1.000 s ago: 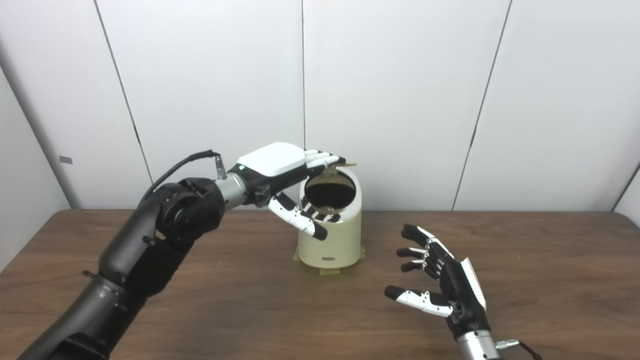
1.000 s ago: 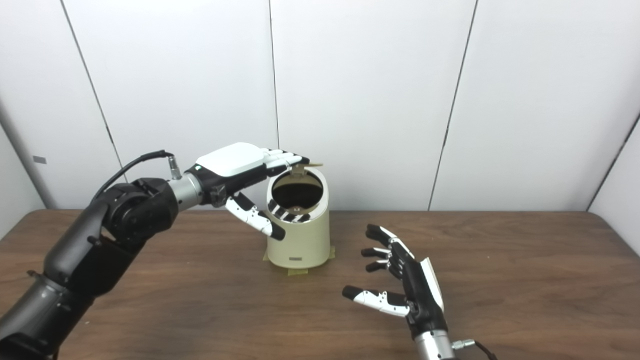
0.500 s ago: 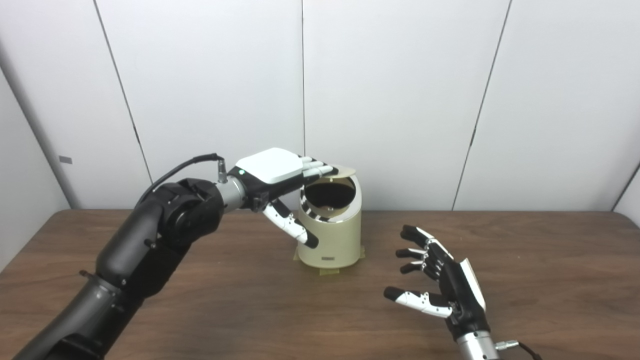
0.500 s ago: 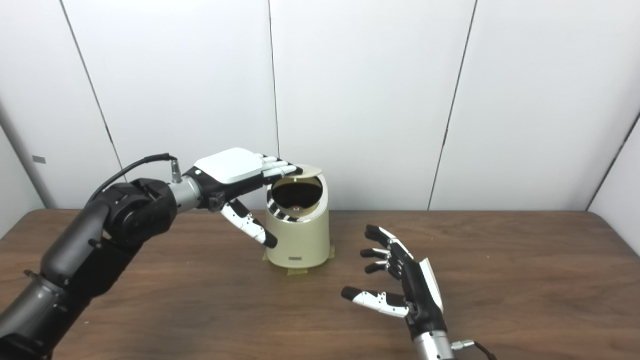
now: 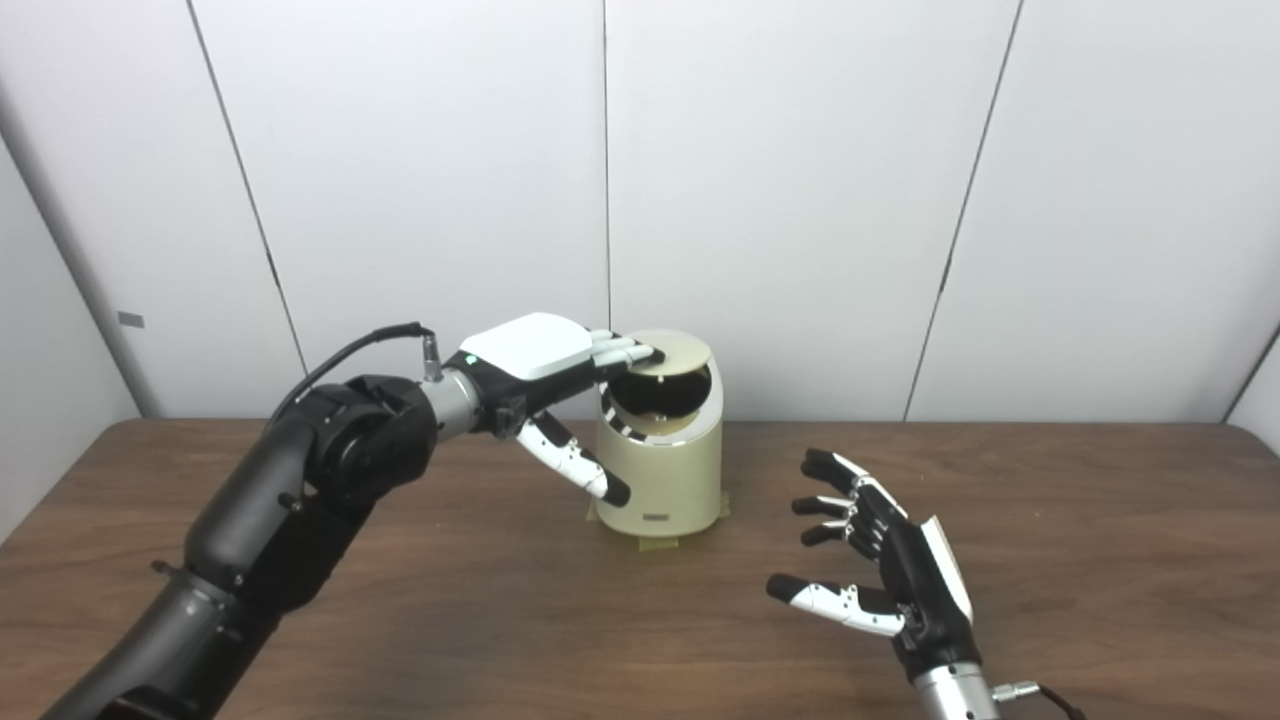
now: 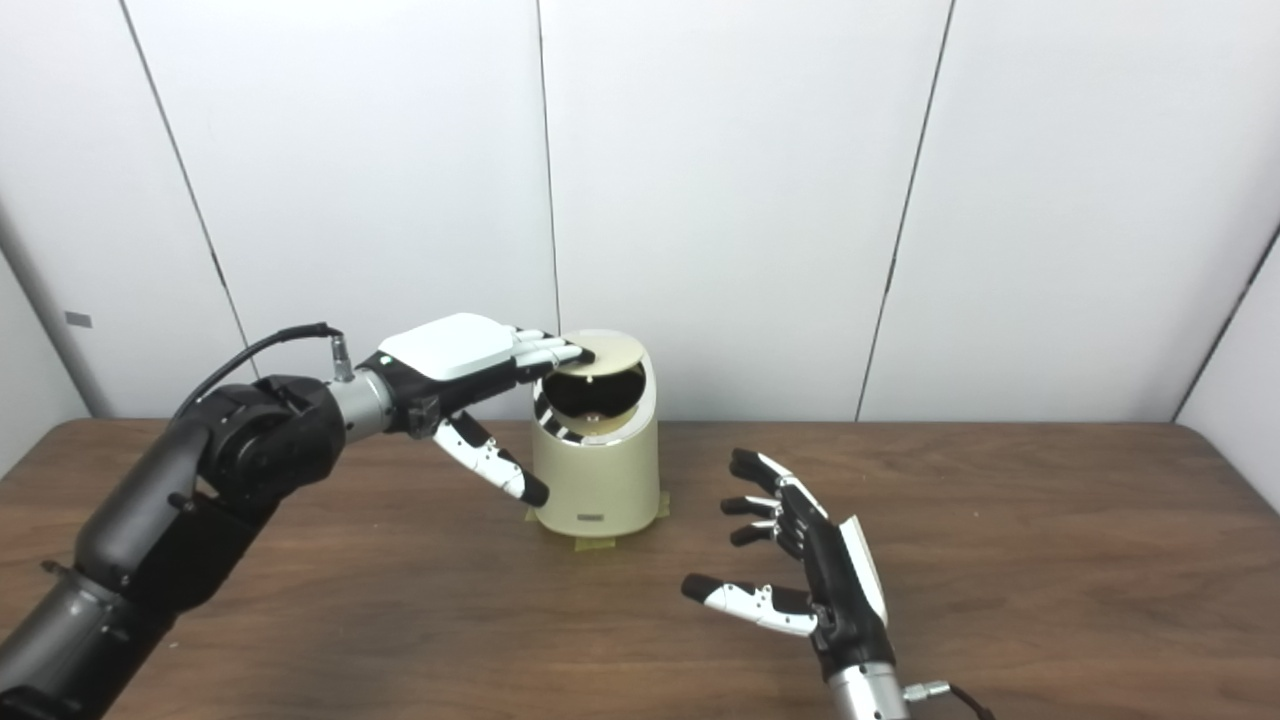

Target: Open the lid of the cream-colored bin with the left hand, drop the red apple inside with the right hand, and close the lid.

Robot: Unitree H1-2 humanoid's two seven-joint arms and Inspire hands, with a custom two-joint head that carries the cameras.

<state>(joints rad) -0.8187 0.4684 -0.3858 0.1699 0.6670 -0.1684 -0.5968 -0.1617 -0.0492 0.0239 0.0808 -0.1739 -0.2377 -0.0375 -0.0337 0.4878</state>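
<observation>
Centrally, the cream bin (image 5: 660, 470) stands on the counter (image 5: 400, 600), its small front label unreadable; left hand (image 5: 540, 365) fingers (image 5: 625, 347) rest spread on its half-lowered lid (image 5: 670, 352); right hand (image 5: 885, 560), lower right, is splayed, empty.

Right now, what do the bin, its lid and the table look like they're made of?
Bin: cream, smooth matte shell, probably plastic or painted metal; the shiny ring at its mouth looks like metal. Lid: thin cream disc, same matte finish, likely plastic. Table: dark brown with visible grain streaks, wood or wood-look laminate; I cannot tell which.
</observation>
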